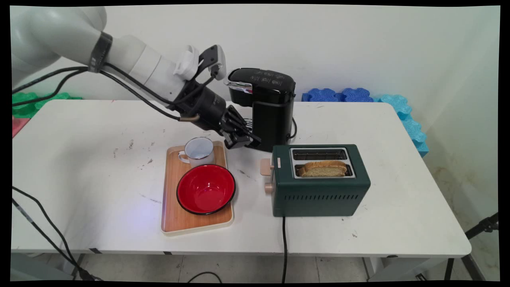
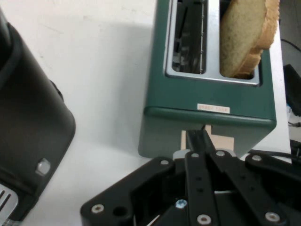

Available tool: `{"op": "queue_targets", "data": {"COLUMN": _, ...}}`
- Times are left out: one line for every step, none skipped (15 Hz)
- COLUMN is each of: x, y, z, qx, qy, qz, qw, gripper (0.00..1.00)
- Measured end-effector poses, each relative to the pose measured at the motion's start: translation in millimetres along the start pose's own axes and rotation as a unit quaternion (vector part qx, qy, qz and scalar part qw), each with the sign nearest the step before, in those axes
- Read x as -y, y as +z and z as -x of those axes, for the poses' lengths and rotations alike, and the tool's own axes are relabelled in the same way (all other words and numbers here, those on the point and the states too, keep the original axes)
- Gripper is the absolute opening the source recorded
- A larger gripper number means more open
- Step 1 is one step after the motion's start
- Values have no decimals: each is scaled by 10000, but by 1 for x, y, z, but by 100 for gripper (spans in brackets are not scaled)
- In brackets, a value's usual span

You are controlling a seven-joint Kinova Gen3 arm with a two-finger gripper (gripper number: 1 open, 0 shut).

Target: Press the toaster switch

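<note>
End effector (image 1: 244, 139) hangs low over the worktop (image 1: 79, 167), between coffee machine (image 1: 265, 107) and green toaster (image 1: 320, 179); fingers closed together, holding nothing. Bread slice (image 1: 323, 168) sits in the toaster's near slot. Tray (image 1: 172, 215) with mug (image 1: 198, 151) and red bowl (image 1: 206, 189) lies just left.

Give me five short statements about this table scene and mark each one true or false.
1. A slice of bread stands in the green toaster's near slot. True.
2. The red bowl sits on the wooden tray. True.
3. The white mug is on the bare table, off the tray. False: it stands on the tray, behind the bowl.
4. The pincer holds the mug. False: it hangs between the black coffee maker and the toaster, holding nothing.
5. Both toaster slots hold bread. False: the far slot is empty.
</note>
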Motion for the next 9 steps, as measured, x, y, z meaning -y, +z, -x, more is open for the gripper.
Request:
{"op": "queue_targets", "data": {"x": -1, "y": 2, "z": 1, "qx": 14, "qy": 29, "qz": 12, "qw": 10000, "gripper": 0}}
{"op": "queue_targets", "data": {"x": -1, "y": 5, "z": 2, "qx": 26, "qy": 61, "qz": 20, "qw": 10000, "gripper": 0}}
{"op": "queue_targets", "data": {"x": -1, "y": 6, "z": 2, "qx": 33, "qy": 85, "qz": 25, "qw": 10000, "gripper": 0}}
{"op": "queue_targets", "data": {"x": -1, "y": 9, "z": 3, "qx": 42, "qy": 136, "qz": 34, "qw": 9999, "gripper": 0}}
{"op": "queue_targets", "data": {"x": -2, "y": 11, "z": 4, "qx": 51, "qy": 188, "qz": 46, "qw": 9998, "gripper": 0}}
{"op": "queue_targets", "data": {"x": -2, "y": 14, "z": 4, "qx": 59, "qy": 227, "qz": 61, "qw": 9997, "gripper": 0}}
{"op": "queue_targets", "data": {"x": -3, "y": 17, "z": 5, "qx": 65, "qy": 255, "qz": 79, "qw": 9996, "gripper": 0}}
{"op": "queue_targets", "data": {"x": -3, "y": 19, "z": 6, "qx": 72, "qy": 275, "qz": 93, "qw": 9996, "gripper": 0}}
{"op": "queue_targets", "data": {"x": -4, "y": 21, "z": 6, "qx": 75, "qy": 289, "qz": 102, "qw": 9995, "gripper": 0}}
